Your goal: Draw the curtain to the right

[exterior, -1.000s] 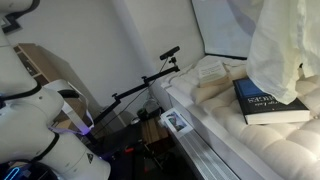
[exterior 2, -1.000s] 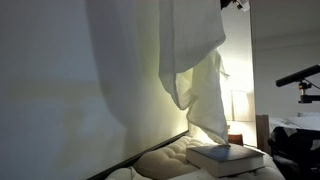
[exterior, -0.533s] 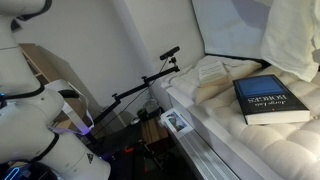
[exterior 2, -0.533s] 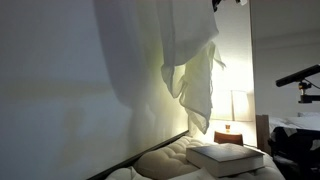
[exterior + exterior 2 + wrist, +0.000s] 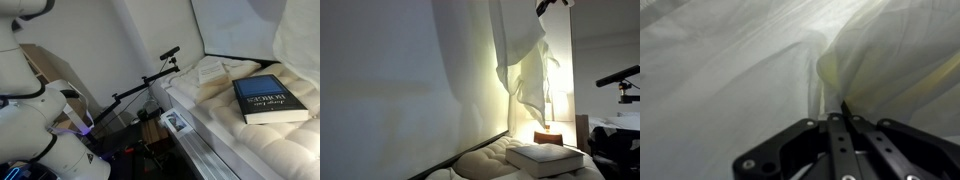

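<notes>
The curtain is a sheer cream-white drape hanging in soft folds, bunched near the top right in an exterior view. Only its edge shows at the right border of an exterior view. My gripper is high up at the bunched fabric. In the wrist view the curtain fills the picture, and the gripper is shut with its black fingers pressed together on a gathered fold of the fabric.
A dark-blue book lies on the padded cream cushion, also seen as the book below the curtain. A lit lamp glows behind the fabric. A camera on a tripod arm and the white robot body stand beside the cushion.
The gripper has carried the bunched curtain to the right. The fabric has slid off the book and now shows only at the frame's right edge.
</notes>
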`<state>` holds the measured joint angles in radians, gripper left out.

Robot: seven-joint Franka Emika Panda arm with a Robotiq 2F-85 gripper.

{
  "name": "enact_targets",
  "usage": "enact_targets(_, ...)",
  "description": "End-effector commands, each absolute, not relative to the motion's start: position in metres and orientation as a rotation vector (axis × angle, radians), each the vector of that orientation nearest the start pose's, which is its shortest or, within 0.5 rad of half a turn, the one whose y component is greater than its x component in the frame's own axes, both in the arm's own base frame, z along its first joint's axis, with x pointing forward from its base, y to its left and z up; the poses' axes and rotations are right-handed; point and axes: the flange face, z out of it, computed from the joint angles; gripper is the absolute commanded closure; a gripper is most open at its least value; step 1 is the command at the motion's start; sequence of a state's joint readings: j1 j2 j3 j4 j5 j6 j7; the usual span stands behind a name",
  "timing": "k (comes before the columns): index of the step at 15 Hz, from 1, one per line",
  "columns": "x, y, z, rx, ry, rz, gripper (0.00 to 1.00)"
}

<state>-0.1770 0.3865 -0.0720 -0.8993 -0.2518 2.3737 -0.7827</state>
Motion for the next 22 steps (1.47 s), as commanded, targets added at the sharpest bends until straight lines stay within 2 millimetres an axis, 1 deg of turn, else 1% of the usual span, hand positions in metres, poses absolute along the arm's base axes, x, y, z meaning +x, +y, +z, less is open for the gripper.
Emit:
enact_targets(1,0.660,-0.153,0.809,2.072,0.677,0.979,0.98)
enact_targets(10,0.661,-0.149,0.808,2.073,0.685,0.982,0.98)
enact_targets(13,0.666,-0.147,0.806,2.079,0.672,0.963,1.00)
enact_targets(16,0.673,-0.149,0.810,2.094,0.561,0.972,1.00)
enact_targets(18,0.675,-0.148,0.808,2.122,0.493,0.963,1.00)
enact_targets(20,0.681,-0.142,0.803,2.135,0.436,0.927,1.00)
enact_targets(22,0.688,-0.138,0.792,2.145,0.376,0.879,1.00)
